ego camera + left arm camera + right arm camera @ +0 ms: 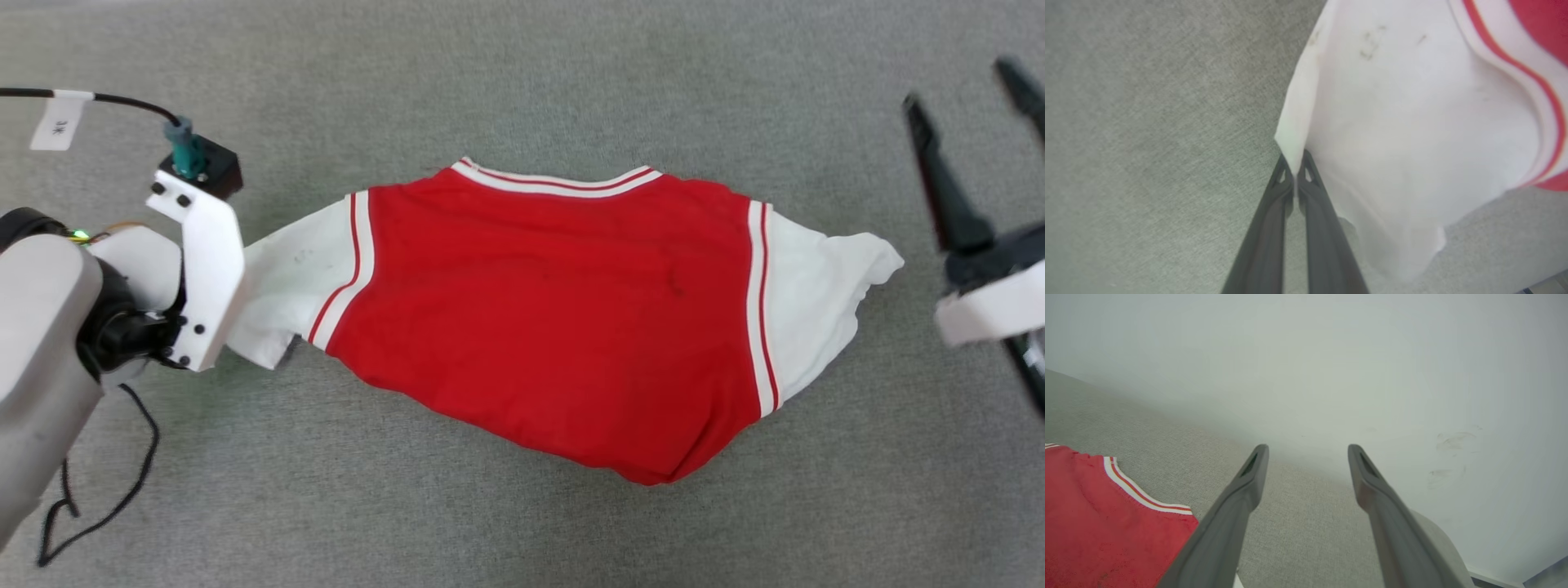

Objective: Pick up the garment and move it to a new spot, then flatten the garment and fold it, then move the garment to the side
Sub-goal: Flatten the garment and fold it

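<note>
At the left, a sleeve (1412, 134) of the garment (555, 318) is pinched at its white edge between the closed fingers of the left gripper (1295, 163). The garment is spread across the middle of the grey desk (522, 73), red body upward, with the striped collar (555, 181) at the far edge and the hem bunched toward the near side. The other sleeve (824, 294) is crumpled at the right. Further right, the right gripper (957, 83) is held apart from the cloth, its fingers spread wide.
</note>
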